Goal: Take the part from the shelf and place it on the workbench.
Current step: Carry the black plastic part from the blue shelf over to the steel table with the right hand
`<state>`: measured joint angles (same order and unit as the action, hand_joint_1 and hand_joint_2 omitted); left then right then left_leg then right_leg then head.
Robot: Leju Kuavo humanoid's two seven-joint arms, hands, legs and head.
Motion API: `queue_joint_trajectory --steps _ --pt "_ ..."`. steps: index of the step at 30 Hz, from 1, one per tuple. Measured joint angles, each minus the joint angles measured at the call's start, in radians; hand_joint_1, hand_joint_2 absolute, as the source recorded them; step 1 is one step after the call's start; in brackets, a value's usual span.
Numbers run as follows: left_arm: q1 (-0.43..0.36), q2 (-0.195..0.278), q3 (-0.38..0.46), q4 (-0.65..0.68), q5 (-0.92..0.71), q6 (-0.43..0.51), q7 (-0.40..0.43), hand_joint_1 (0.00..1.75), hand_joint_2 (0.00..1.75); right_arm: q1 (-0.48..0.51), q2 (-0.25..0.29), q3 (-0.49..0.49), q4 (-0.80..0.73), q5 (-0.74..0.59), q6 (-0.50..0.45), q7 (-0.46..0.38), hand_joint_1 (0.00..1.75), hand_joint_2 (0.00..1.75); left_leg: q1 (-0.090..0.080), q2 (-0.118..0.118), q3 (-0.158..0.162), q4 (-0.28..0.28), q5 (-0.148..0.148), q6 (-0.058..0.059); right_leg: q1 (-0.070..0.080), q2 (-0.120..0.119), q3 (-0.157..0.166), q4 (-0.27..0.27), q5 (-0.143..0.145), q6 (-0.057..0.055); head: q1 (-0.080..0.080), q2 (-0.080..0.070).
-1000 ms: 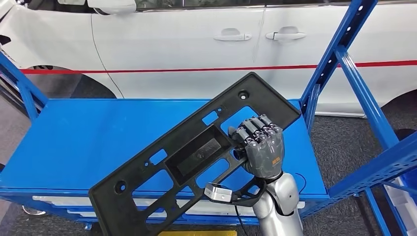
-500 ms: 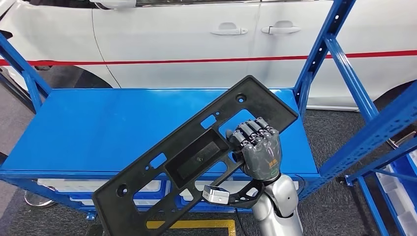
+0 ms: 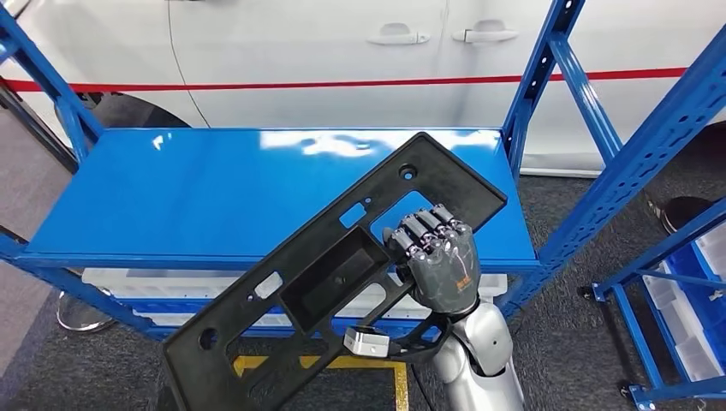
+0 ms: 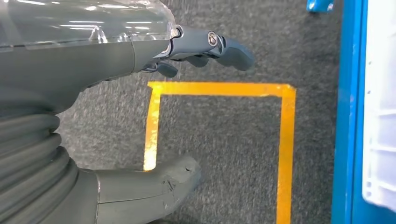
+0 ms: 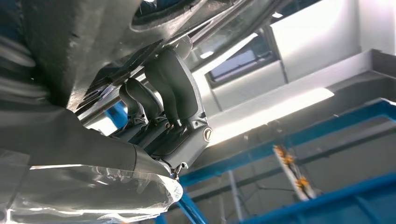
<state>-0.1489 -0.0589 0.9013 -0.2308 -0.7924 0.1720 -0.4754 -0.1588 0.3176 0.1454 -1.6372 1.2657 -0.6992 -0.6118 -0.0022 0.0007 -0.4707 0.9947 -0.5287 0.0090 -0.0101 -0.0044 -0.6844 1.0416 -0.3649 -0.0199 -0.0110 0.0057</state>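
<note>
One right hand (image 3: 441,265) grips the black part (image 3: 342,274) through a cutout near its 2 o'clock end, tilted clear over the blue shelf (image 3: 171,197) edge for carrying. Left hand (image 4: 140,112) hangs with fingers apart, holding nothing.

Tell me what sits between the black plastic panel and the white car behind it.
In the head view, the glossy blue shelf top fills that stretch, bare, between the black plastic panel held by the right hand and the white car.
</note>
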Motion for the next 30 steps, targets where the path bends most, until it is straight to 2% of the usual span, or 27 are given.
queue_joint_trajectory --steps 1,2,3,4,5,6,7,8,9,10,11,13,14,15,16,17,18,19,21,22,23,24,25,26,28,29,30 --pt "0.001 0.000 0.000 0.000 0.000 0.000 0.000 0.00 1.75 0.000 0.000 0.002 0.000 0.001 0.000 0.000 1.75 1.75 0.002 0.001 -0.006 -0.006 0.013 0.008 0.000 0.000 0.000 -0.006 0.008 0.007 0.000 0.000" --pt "0.001 0.001 0.000 0.000 0.000 0.000 0.000 0.00 1.75 0.001 -0.001 0.004 0.001 0.002 0.000 0.000 1.75 1.75 0.003 0.003 -0.012 -0.013 0.027 0.015 -0.001 0.001 -0.004 -0.002 -0.001 0.012 0.000 0.000" --pt "0.001 0.001 0.000 0.000 0.000 0.000 0.000 0.00 1.75 0.001 -0.002 0.005 0.001 0.002 0.000 0.000 1.75 1.75 0.005 0.005 -0.021 -0.020 0.044 0.024 -0.001 0.002 -0.013 0.018 -0.030 0.016 0.000 0.000" --pt "0.001 0.000 0.000 0.000 0.000 0.000 0.000 0.00 1.75 0.001 -0.003 0.005 0.001 0.002 0.000 0.000 1.75 1.75 0.008 0.008 -0.033 -0.026 0.061 0.029 -0.001 0.003 -0.026 0.058 -0.079 0.019 0.000 0.000" --pt "0.001 0.000 0.000 0.000 0.000 0.000 0.000 0.00 1.75 0.002 -0.004 0.005 0.002 0.002 0.000 0.000 1.75 1.75 0.006 0.009 -0.049 -0.026 0.075 0.033 -0.002 0.004 -0.042 0.118 -0.138 0.022 0.000 0.000" --pt "0.002 0.000 0.000 0.000 0.000 0.000 0.000 0.00 1.75 0.003 -0.004 0.006 0.003 0.002 0.000 0.001 1.75 1.75 0.005 0.010 -0.066 -0.025 0.089 0.034 -0.003 0.004 -0.055 0.183 -0.184 0.024 0.000 0.000" --pt "0.003 0.000 0.001 0.000 0.000 0.000 0.000 0.00 1.75 0.004 -0.004 0.006 0.005 0.001 0.000 0.001 1.75 1.75 0.005 0.011 -0.085 -0.023 0.102 0.033 -0.003 0.004 -0.060 0.239 -0.205 0.027 0.000 0.000" --pt "0.003 0.000 0.001 0.000 0.000 0.000 0.000 0.00 1.75 0.005 -0.005 0.007 0.007 0.001 0.000 0.001 1.75 1.75 0.005 0.011 -0.105 -0.020 0.114 0.032 -0.004 0.004 -0.054 0.272 -0.201 0.029 0.000 0.000" --pt "0.004 0.000 0.001 0.000 0.000 0.000 0.000 0.00 1.75 0.006 -0.005 0.008 0.009 0.000 0.000 0.001 1.75 1.75 0.005 0.012 -0.124 -0.015 0.126 0.030 -0.004 0.004 -0.032 0.273 -0.178 0.029 0.000 0.000" --pt "0.004 0.000 0.001 0.000 0.000 0.000 0.000 0.00 1.75 0.007 -0.005 0.010 0.010 -0.001 0.000 0.001 1.75 1.75 0.005 0.012 -0.143 -0.009 0.136 0.026 -0.004 0.004 0.008 0.238 -0.153 0.028 0.000 0.000" --pt "0.004 0.000 0.001 0.000 0.000 0.000 0.000 0.00 1.75 0.007 -0.005 0.013 0.011 -0.002 0.000 0.001 1.75 1.75 0.004 0.011 -0.160 -0.001 0.144 0.023 -0.003 0.003 0.065 0.178 -0.142 0.024 0.000 0.000" --pt "0.005 0.000 0.002 0.000 0.000 0.000 -0.001 0.00 1.75 0.007 -0.005 0.021 0.011 -0.003 0.000 0.000 1.75 1.75 0.003 0.010 -0.183 0.016 0.159 0.013 0.001 0.004 0.169 0.041 -0.164 0.015 0.000 0.000" --pt "0.006 0.000 0.002 0.000 0.000 0.000 -0.001 0.00 1.75 0.007 -0.005 0.024 0.011 -0.003 0.000 0.000 1.75 1.75 0.003 0.010 -0.189 0.020 0.167 0.007 0.005 0.004 0.194 0.002 -0.178 0.010 0.000 0.000" --pt "0.007 0.000 0.003 0.000 0.000 0.000 -0.001 0.00 1.75 0.007 -0.005 0.027 0.011 -0.004 0.000 0.000 1.75 1.75 0.004 0.010 -0.192 0.021 0.176 0.000 0.009 0.004 0.198 -0.015 -0.182 0.004 -0.001 0.000" --pt "0.008 0.001 0.004 0.000 0.000 0.000 -0.001 0.00 1.75 0.008 -0.005 0.027 0.012 -0.005 0.000 0.000 1.75 1.75 0.006 0.009 -0.195 0.020 0.183 -0.007 0.009 0.003 0.191 -0.015 -0.172 -0.004 0.000 0.000" --pt "0.010 0.001 0.005 0.000 0.000 0.000 -0.001 0.00 1.75 0.008 -0.005 0.028 0.012 -0.006 0.000 0.000 1.75 1.75 0.009 0.008 -0.200 0.024 0.175 -0.013 0.008 0.001 0.182 -0.018 -0.161 -0.012 0.000 0.000" --pt "0.012 0.001 0.006 0.000 0.000 0.000 -0.001 0.00 1.75 0.007 -0.004 0.030 0.012 -0.008 0.000 -0.001 1.75 1.75 0.012 0.006 -0.211 0.043 0.148 -0.019 0.007 -0.001 0.171 -0.021 -0.147 -0.021 0.000 0.000" --pt "0.014 0.002 0.006 0.000 -0.001 0.000 -0.001 0.00 1.75 0.007 -0.004 0.031 0.013 -0.009 0.000 -0.002 1.75 1.75 0.014 0.005 -0.224 0.079 0.105 -0.024 0.004 -0.002 0.157 -0.023 -0.133 -0.027 0.000 0.000" --pt "0.015 0.002 0.006 0.000 -0.001 0.000 -0.001 0.00 1.75 0.008 -0.004 0.033 0.013 -0.013 0.000 -0.008 1.75 1.75 0.016 0.005 -0.255 0.197 0.004 -0.032 0.005 -0.002 0.123 -0.021 -0.107 -0.032 0.000 0.000" --pt "0.015 0.002 0.007 0.000 -0.002 0.000 -0.001 0.00 1.75 0.008 -0.004 0.033 0.013 -0.016 0.000 -0.012 1.75 1.75 0.016 0.005 -0.263 0.255 -0.022 -0.035 0.005 -0.002 0.105 -0.019 -0.094 -0.032 0.000 0.000" --pt "0.015 0.002 0.007 0.000 -0.002 0.000 -0.001 0.00 1.75 0.009 -0.004 0.033 0.013 -0.020 0.000 -0.016 1.75 1.75 0.016 0.005 -0.259 0.293 -0.023 -0.036 0.005 -0.003 0.086 -0.017 -0.082 -0.030 0.000 0.000" --pt "0.015 0.002 0.007 0.000 -0.003 -0.001 -0.001 0.00 1.75 0.009 -0.004 0.033 0.013 -0.023 0.000 -0.019 1.75 1.75 0.017 0.005 -0.238 0.299 -0.004 -0.037 0.005 -0.003 0.068 -0.014 -0.070 -0.028 -0.001 0.000" --pt "0.015 0.002 0.007 0.000 -0.004 -0.001 -0.001 0.00 1.75 0.009 -0.004 0.032 0.012 -0.025 0.000 -0.021 1.75 1.75 0.017 0.005 -0.200 0.269 0.025 -0.037 0.005 -0.003 0.052 -0.010 -0.059 -0.025 -0.001 0.000" --pt "0.014 0.002 0.007 0.000 -0.004 0.000 -0.001 0.00 1.75 0.009 -0.004 0.032 0.010 -0.026 0.000 -0.021 1.75 1.75 0.017 0.004 -0.148 0.208 0.042 -0.036 0.004 -0.003 0.038 -0.007 -0.049 -0.022 -0.001 0.000" --pt "0.010 0.002 0.007 0.000 -0.005 0.000 -0.001 0.00 1.75 0.010 -0.004 0.033 0.003 -0.026 0.000 -0.021 1.75 1.75 0.013 0.002 -0.047 0.069 0.031 -0.028 0.005 -0.003 0.022 -0.003 -0.032 -0.011 -0.001 0.000" --pt "0.009 0.002 0.007 0.000 -0.005 0.000 -0.001 0.00 1.75 0.010 -0.004 0.033 0.000 -0.026 0.000 -0.022 1.75 1.75 0.010 0.000 -0.020 0.024 0.017 -0.022 0.005 -0.003 0.020 -0.003 -0.023 -0.005 -0.001 0.000" --pt "0.008 0.002 0.007 0.000 -0.005 0.000 -0.001 0.00 1.75 0.011 -0.004 0.033 -0.002 -0.027 0.000 -0.023 1.75 1.75 0.007 -0.001 -0.012 0.004 0.012 -0.014 0.005 -0.003 0.019 -0.006 -0.014 0.001 0.000 0.000"
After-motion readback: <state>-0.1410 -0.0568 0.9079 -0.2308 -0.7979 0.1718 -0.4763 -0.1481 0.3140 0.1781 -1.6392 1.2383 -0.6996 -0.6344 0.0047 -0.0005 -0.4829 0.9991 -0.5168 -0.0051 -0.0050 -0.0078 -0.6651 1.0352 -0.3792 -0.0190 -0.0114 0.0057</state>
